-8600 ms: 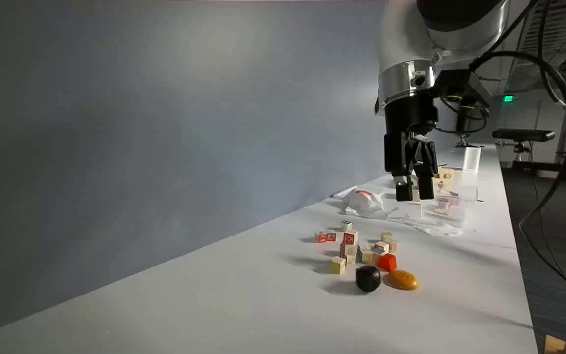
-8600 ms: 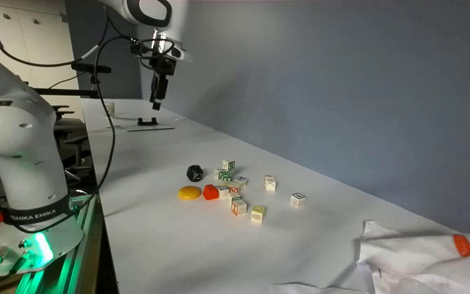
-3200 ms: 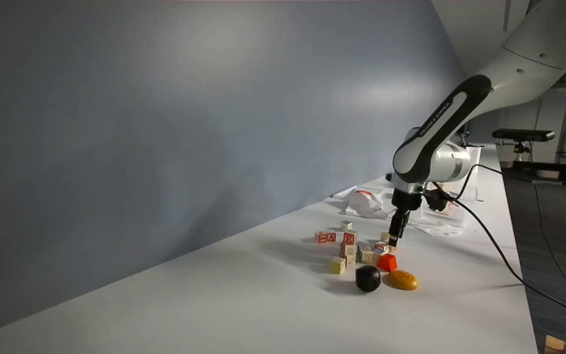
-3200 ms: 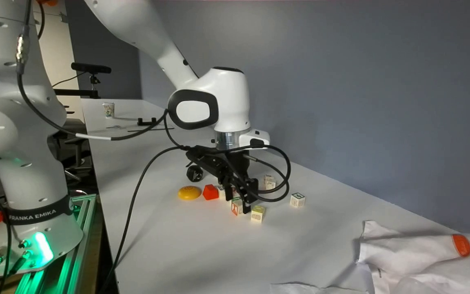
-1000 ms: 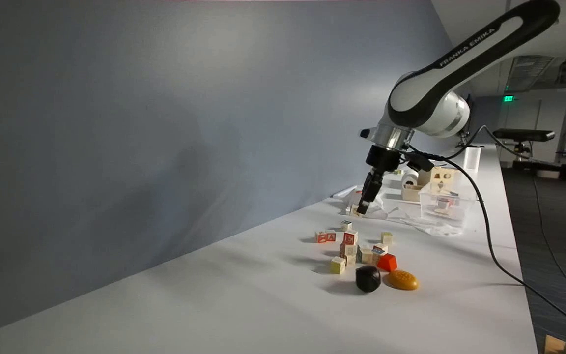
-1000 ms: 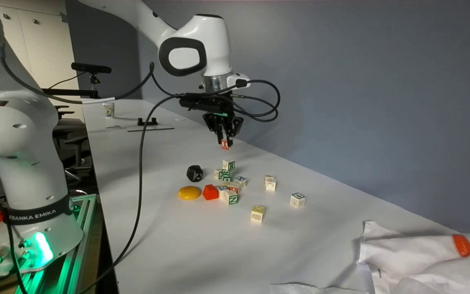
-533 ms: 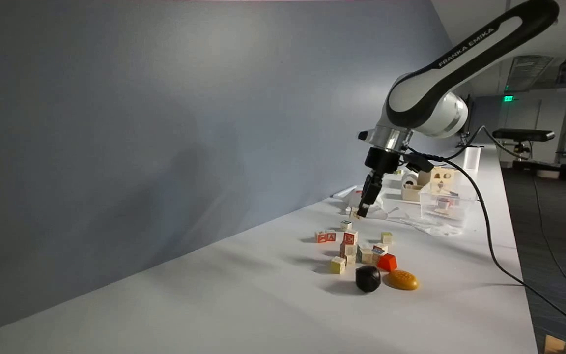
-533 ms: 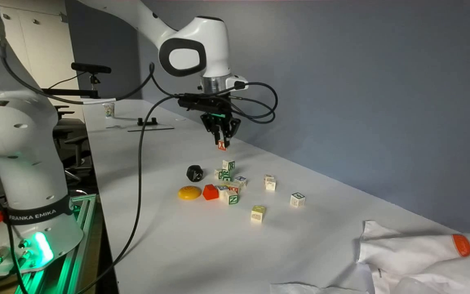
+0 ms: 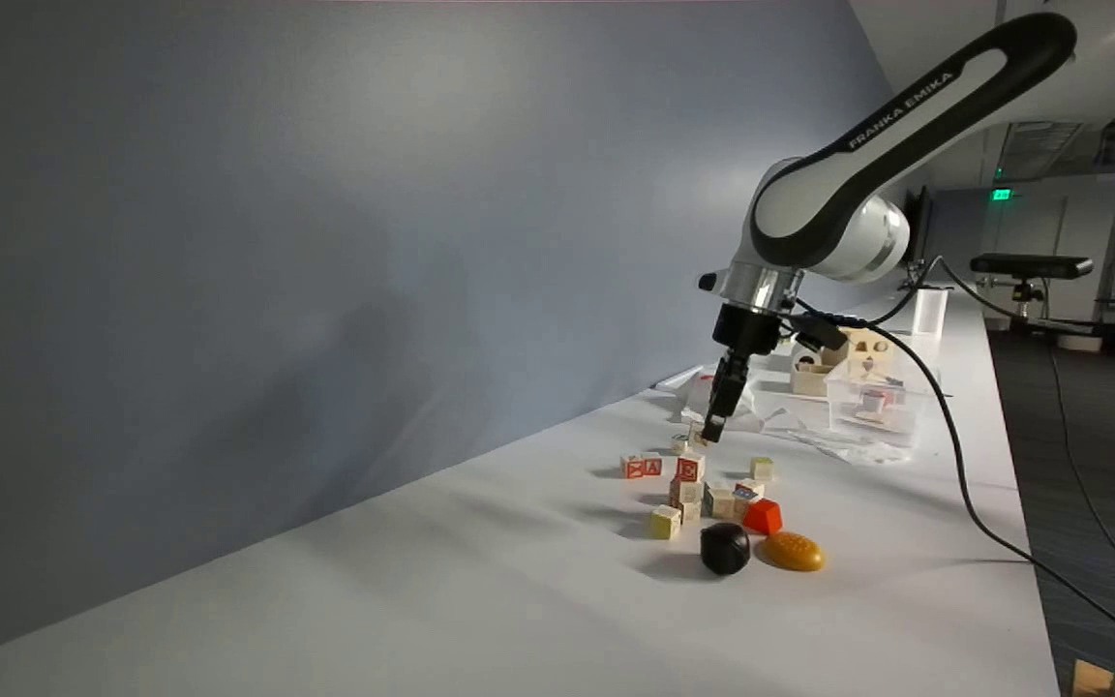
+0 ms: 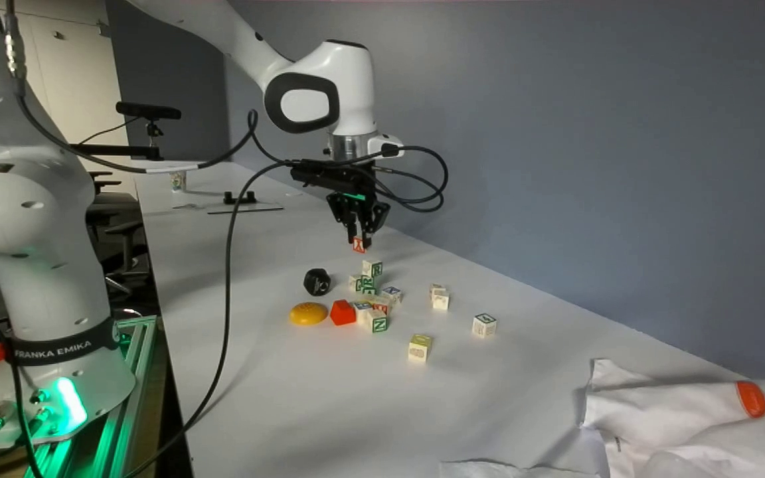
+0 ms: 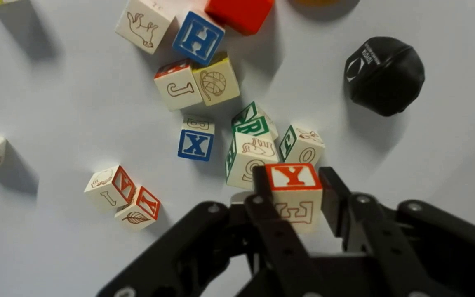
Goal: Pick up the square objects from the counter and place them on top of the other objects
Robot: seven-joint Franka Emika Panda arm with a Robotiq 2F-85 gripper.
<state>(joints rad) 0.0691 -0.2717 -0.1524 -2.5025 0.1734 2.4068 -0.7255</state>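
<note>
Red marks the Y block [image 11: 297, 200] clamped by opposite sides in the gripper [image 11: 295, 178], presumably so its base can land on the letter-block stack [image 11: 250, 159].

- held block [image 11: 297, 206]: pale tan; red Y on a white face framed in red; brown outlined E on its side;
- gripper [image 10: 359, 244]: black with a thin green streak;
- H block [image 11: 199, 38]: blue lettered face;
- X block [image 11: 196, 142]: blue X on white, blue frame; brown B on its pale side;
- yarn-ball block [image 11: 216, 82]: brown line drawing; one yellow side;
- rounded piece [image 11: 386, 78]: black with white lettering;
- faceted piece [image 11: 241, 14]: plain red;
- oval piece [image 9: 793, 551]: orange-yellow;
- counter [image 10: 489, 411]: plain white;
- wall [image 10: 588, 166]: grey-blue.
</note>
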